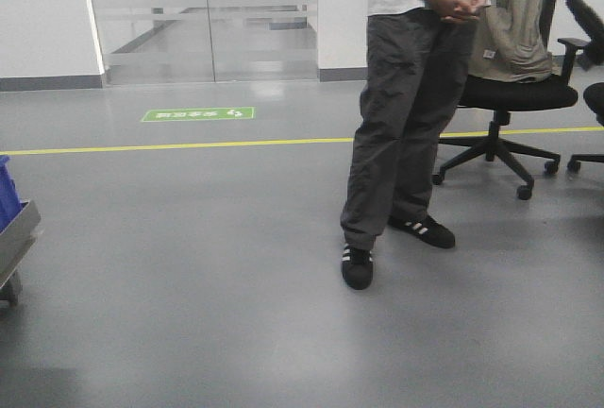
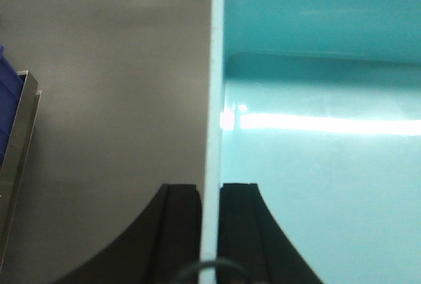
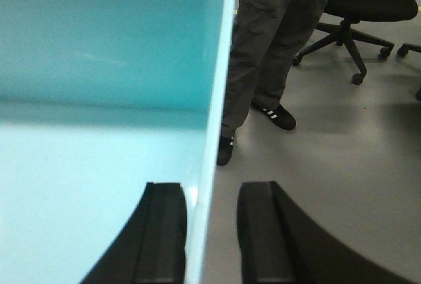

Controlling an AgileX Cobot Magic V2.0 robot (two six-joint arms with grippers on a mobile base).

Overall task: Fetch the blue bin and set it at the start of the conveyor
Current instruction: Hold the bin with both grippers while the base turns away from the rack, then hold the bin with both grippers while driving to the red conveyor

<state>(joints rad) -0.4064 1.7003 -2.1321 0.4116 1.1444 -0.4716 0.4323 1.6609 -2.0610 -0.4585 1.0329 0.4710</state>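
The blue bin (image 2: 316,165) is a pale turquoise tub, and both wrist views show its inside while grey floor lies below it. My left gripper (image 2: 209,192) is shut on the bin's left wall, one black finger on each side. My right gripper (image 3: 210,185) straddles the right wall of the blue bin (image 3: 99,133). Its inner finger lies against the wall, and floor shows in the gap before the outer finger, so it stands open. The conveyor start is out of view.
A person (image 1: 406,115) stands on the floor ahead to the right, with a black office chair (image 1: 514,96) behind. At the left edge a dark blue crate (image 1: 8,191) sits on a steel shelf rail (image 1: 19,233). A yellow floor line (image 1: 189,145) crosses ahead.
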